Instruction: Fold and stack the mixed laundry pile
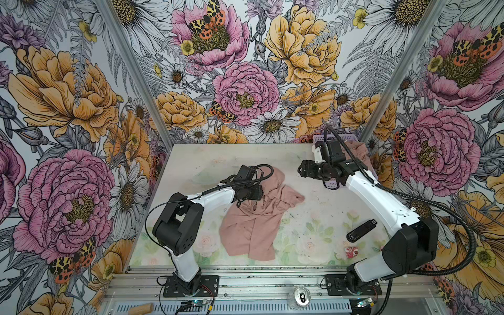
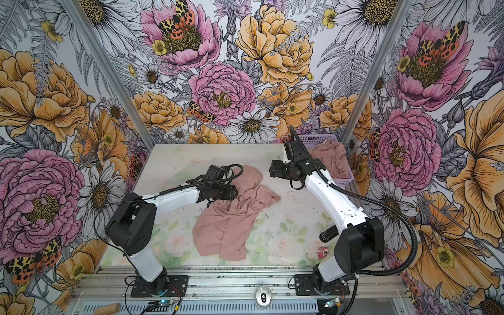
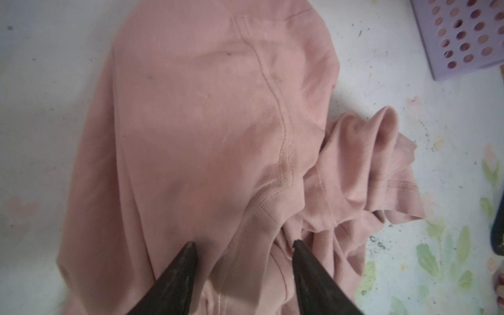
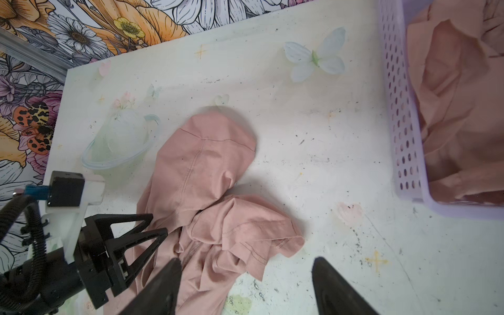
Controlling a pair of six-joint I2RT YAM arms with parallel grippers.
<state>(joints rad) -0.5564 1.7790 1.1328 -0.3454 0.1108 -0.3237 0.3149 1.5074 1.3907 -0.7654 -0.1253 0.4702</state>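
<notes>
While our left claw point(image 3: 244, 242) rests half spread on the shirt point(image 1: 253, 221) and the right claw point(image 4: 245, 260) hangs wide, we should pinch only one layer.

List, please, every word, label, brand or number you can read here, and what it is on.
No text can be read.
Pink garment: no print on the side showing.
Small red and white packet: markings too blurred to read.
Can top on the front rail: no legible lettering.
</notes>
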